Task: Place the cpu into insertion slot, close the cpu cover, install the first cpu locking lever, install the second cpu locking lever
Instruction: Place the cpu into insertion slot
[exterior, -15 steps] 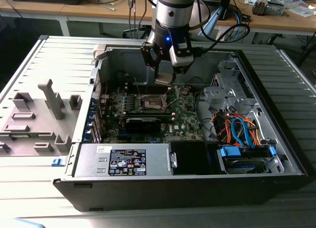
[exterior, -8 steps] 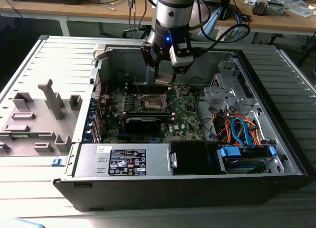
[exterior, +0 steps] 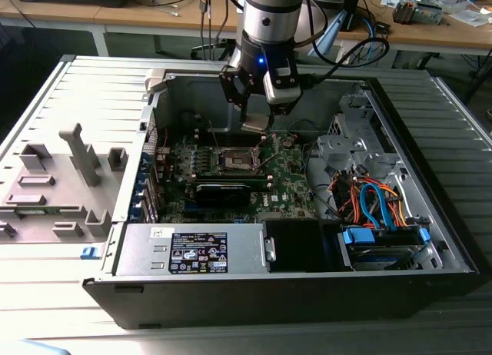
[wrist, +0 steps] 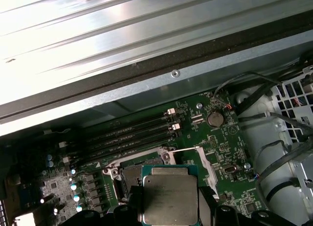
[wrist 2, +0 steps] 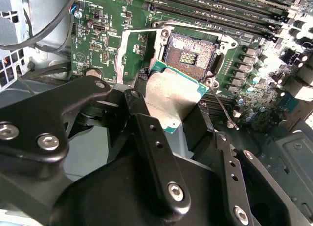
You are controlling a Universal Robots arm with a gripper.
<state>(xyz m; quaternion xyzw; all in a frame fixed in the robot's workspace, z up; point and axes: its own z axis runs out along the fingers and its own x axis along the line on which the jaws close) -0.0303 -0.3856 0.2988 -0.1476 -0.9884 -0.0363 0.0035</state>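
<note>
- The gripper is clamped on the cpu; in the second wrist view one finger presses on each side of the chip, and its grey metal top faces the camera.
- The cpu hangs in the air inside the open case, above the board; it does not touch the slot; in the exterior view it is near the slot, a little to the exterior view's right of it and higher.
- In the second wrist view the slot is bare, its dark centre with the contacts is open to see; the cover stands folded away just beside it, so nothing lies over the socket.
- A thin lever shows in the first wrist view beside the socket; it looks released, not hooked down.
- I judge that the first step is in hand, the placing of the cpu; cover and levers are not yet done.
- This step calls, I think, for the chip to come square over the slot, level, with its corners matched to the rim; a tilted or shifted chip could harm the contacts; the fingers must also stay free of the raised cover.
</note>
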